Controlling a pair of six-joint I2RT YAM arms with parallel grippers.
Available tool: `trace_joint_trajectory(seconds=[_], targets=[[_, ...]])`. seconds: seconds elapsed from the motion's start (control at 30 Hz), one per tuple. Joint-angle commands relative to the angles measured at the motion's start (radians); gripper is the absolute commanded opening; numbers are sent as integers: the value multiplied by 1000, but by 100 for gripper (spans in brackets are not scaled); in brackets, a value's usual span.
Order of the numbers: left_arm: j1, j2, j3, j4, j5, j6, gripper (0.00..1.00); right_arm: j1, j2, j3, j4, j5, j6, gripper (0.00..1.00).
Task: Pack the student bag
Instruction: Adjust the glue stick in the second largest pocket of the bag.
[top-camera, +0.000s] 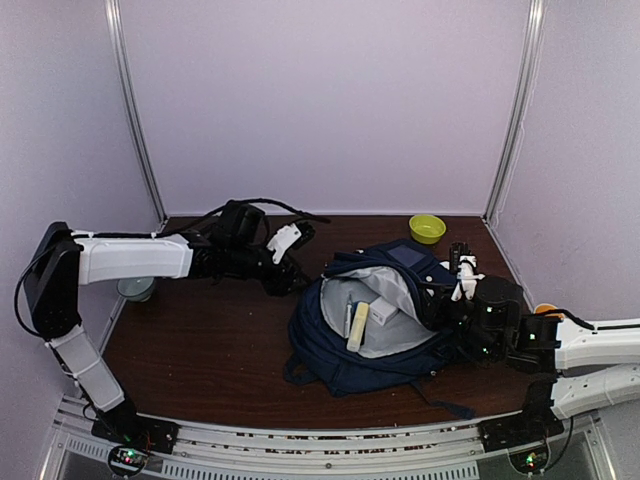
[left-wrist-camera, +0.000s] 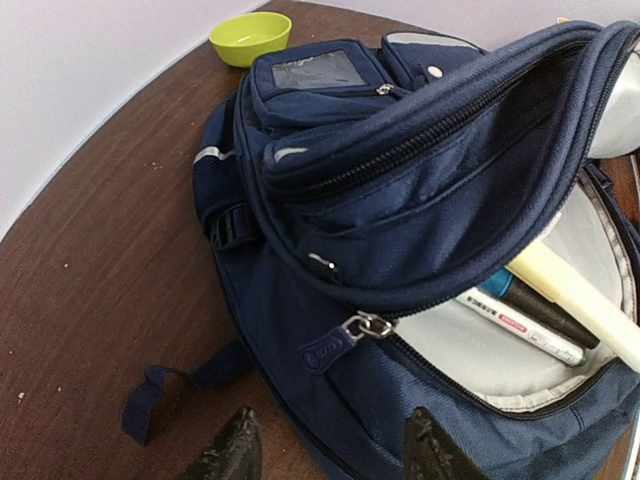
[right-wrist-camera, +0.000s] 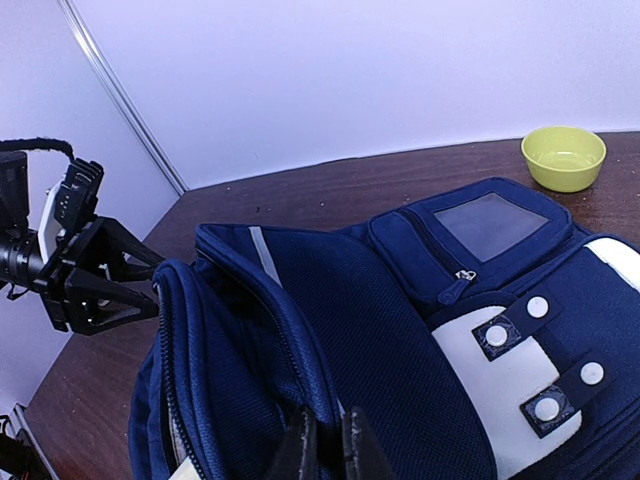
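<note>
Centre-right on the bench, we see the student bag lying w/ its mouth unzipped, grey lining showing. Inside: markers & a pale yellow stick. R claw is pinched closed on the bag's rim at its right side. L claw hangs just left of the bag, jaws apart, nothing between them. Green bowl sits far right, apart from the bag.

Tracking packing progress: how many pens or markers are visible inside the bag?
3, side by side in the open bag: a pale yellow stick, a dark pen, a white marker. More may be hidden deeper inside.
</note>
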Motion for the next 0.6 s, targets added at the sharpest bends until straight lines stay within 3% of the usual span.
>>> trace_joint_trajectory(seconds=[0.0,0.17,0.37,0.57], targets=[[16,27,43,29,24,39,49,-24,9,12,-43,77,18,0],[22,87,138,-103,50,95,44,-25,10,14,-44,75,18,0],[20,57,85,-108,7,125,45,-27,18,15,-41,69,19,0],[-32,-7,109,-238,-12,126,43,-30,24,19,-42,65,19,0]])
